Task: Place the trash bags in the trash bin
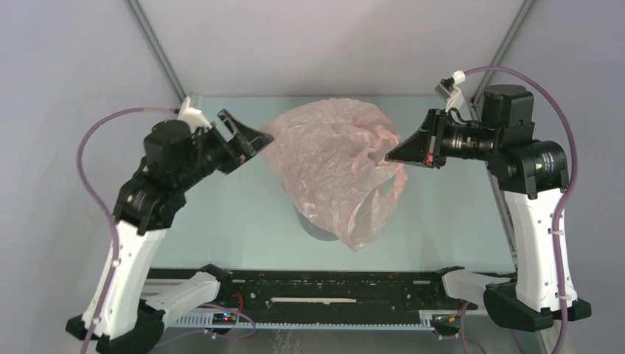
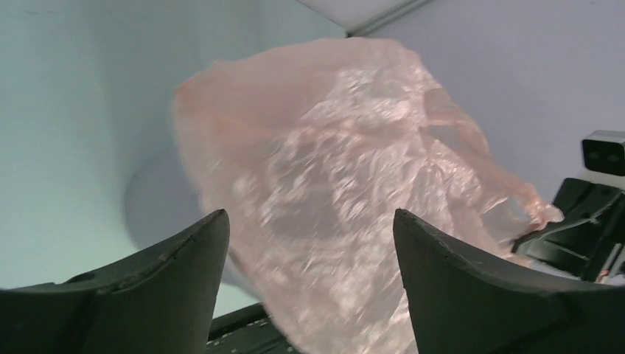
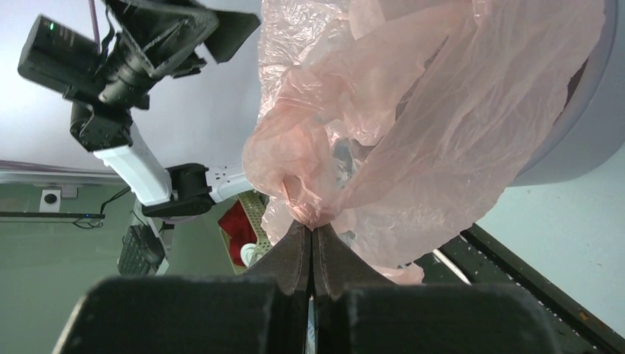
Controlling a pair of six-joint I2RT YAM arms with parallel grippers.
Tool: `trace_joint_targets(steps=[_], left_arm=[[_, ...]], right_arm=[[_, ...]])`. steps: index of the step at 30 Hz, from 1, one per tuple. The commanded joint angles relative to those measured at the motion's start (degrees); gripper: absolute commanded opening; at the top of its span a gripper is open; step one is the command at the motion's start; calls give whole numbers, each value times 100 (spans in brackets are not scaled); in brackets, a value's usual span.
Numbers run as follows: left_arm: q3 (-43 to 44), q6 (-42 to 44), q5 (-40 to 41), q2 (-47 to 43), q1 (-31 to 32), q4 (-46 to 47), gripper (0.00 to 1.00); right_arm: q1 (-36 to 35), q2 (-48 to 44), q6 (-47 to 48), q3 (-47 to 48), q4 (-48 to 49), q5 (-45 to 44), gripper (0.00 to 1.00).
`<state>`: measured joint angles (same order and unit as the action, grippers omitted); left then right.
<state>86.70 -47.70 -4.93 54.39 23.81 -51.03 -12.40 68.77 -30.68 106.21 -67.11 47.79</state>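
Observation:
The pale-pink trash bag (image 1: 332, 158) hangs in the air over the middle of the table, billowed wide. Its lower part drapes over the grey trash bin (image 1: 315, 228), which is mostly hidden beneath it. My right gripper (image 1: 390, 156) is shut on a bunched bit of the bag's right edge, as the right wrist view (image 3: 312, 227) shows with film (image 3: 442, 110) fanning out above the bin's wall (image 3: 589, 118). My left gripper (image 1: 258, 136) is open and empty at the bag's left edge. In the left wrist view it (image 2: 309, 214) frames the bag (image 2: 332, 169) with the bin (image 2: 151, 206) behind.
A black rail (image 1: 332, 284) runs along the table's near edge between the arm bases. Grey enclosure walls and two slanted frame posts (image 1: 158, 51) close in the back. The left arm (image 3: 110, 66) shows across from the right wrist camera.

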Motion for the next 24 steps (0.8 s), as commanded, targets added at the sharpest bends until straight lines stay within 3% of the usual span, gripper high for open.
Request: trace_joint_targets(steps=[1,7,13,19,24], left_arm=[[131,-513,-766,848,495,1165,87],[554,-367,-833,2129,1498,772,83],[651,638,-318,3038,1650,-454,78],[894,1168,18,3004,1716,-718,79],[1119,1380,302,2223,1729,-400,85]], right_arm=[[-22,-161,132,27,180,195,0],[-256,-146,-20,30,482,301,0],[-681,-80,-847,-462,1802,188,0],[-1019,171,-803,-781,2007,-337,0],[-1020,199,-539,-815,1734,-555,0]])
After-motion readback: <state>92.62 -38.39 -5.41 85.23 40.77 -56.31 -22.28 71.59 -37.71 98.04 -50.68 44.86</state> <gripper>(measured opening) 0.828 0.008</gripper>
